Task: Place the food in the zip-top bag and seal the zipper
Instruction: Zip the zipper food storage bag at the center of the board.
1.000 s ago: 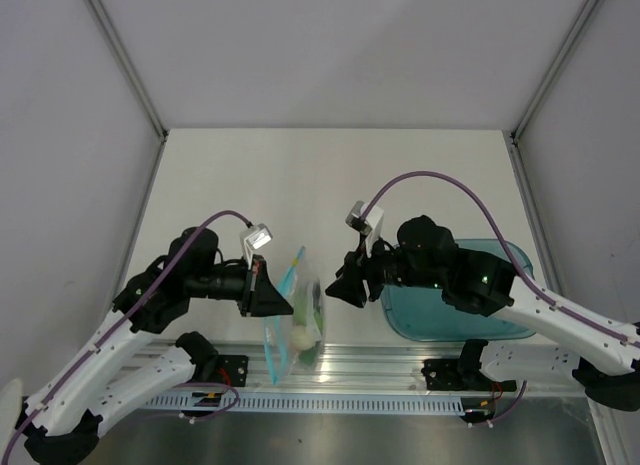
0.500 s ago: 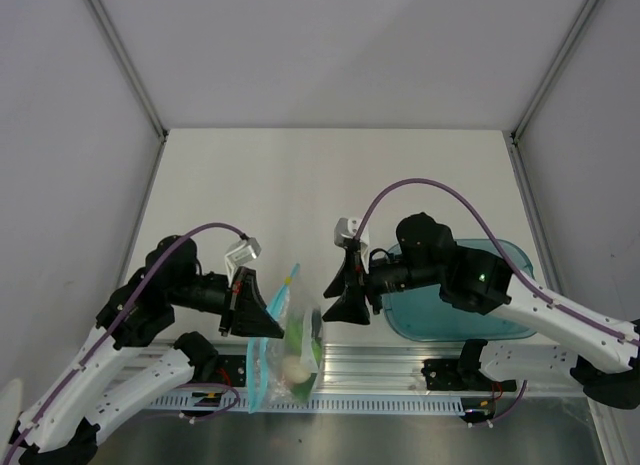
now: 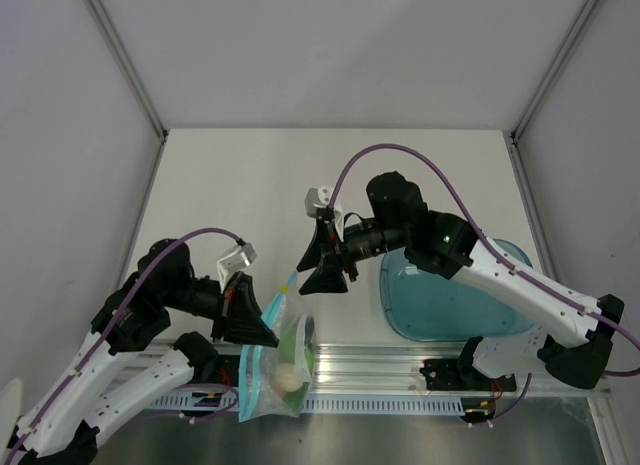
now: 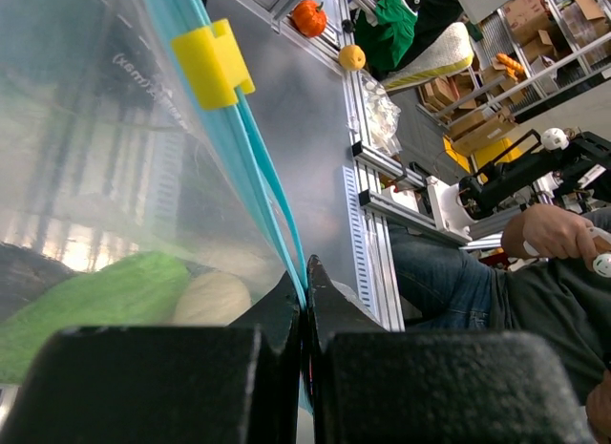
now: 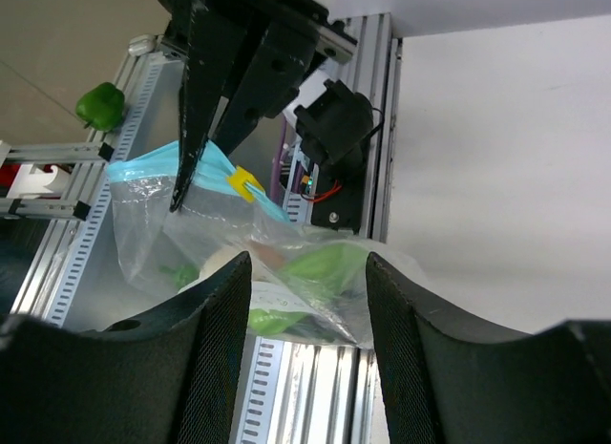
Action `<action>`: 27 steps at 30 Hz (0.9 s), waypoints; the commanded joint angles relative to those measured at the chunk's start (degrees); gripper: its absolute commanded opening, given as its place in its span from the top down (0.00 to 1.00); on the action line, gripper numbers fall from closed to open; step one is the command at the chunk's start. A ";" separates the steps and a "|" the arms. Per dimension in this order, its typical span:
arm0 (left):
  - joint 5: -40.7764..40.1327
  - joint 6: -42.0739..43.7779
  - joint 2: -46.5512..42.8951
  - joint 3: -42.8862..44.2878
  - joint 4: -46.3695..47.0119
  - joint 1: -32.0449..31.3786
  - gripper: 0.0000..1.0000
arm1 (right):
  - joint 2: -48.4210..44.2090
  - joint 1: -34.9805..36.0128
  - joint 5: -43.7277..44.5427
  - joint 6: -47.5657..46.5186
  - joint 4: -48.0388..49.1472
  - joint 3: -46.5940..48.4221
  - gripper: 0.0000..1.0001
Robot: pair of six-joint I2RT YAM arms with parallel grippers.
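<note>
Left end effector [image 4: 304, 274] pinches zipper [image 4: 256, 150], food [image 4: 110, 301] — blurred

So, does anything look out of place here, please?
Yes: the bag, pinched at its zipper by the left gripper, hangs past the table's near edge over the rail, and a green pepper lies off the table.

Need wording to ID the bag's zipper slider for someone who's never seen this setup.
Go to the near edge of the table, where the left hand is shut on the clear zip-top bag. Follow the light blue zipper along the bag's mouth, away from that grip. The slider is the small blocky clip straddling that strip, the only bright yellow piece there.
</note>
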 commanded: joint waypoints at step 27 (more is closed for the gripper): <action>3.57 0.37 -1.06 1.46 0.42 -0.28 1.00 | 9.88 0.21 -24.73 -3.62 1.19 8.96 0.67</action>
